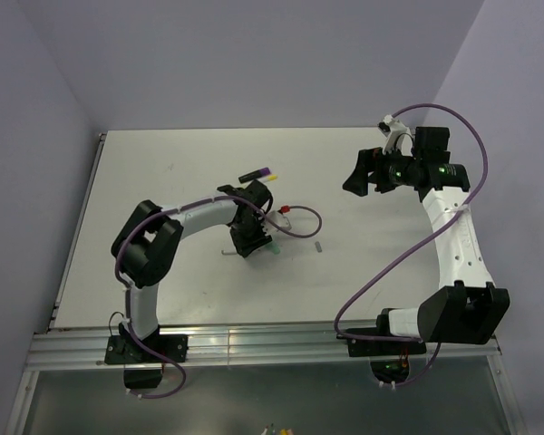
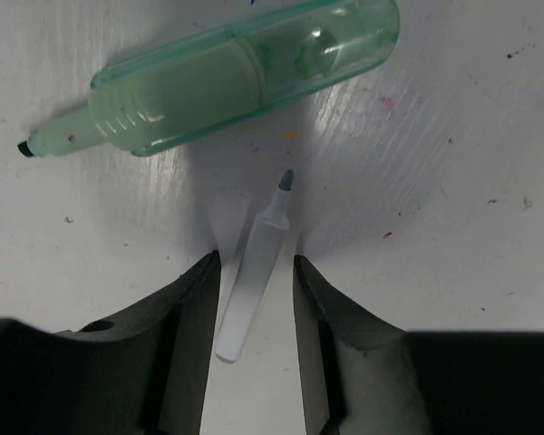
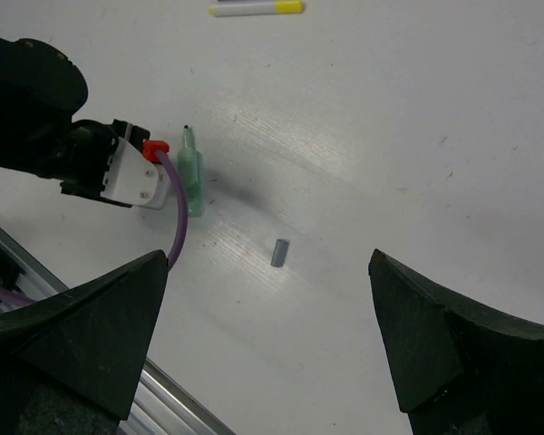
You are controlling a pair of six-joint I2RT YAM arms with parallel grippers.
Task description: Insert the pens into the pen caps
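Pickup step: the left gripper [image 2: 256, 263], jaws apart and grasping nothing, straddles the grey-white pen [image 2: 254, 240] lying flat mid-table beside the green pen [image 2: 218, 82]; next it must clamp and lift; the right gripper [image 1: 366, 184] hangs fully released, far right.

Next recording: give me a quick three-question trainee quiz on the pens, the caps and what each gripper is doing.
1. True or false: the right gripper holds the grey cap.
2. Which pen lies between the fingers of the left gripper? A the yellow one; B the grey-white pen; C the black one.
3. Fill in: the translucent pen lying past its tip is ___.
Key: 1 false, its jaws are wide open and the cap lies alone on the table; 2 B; 3 green.
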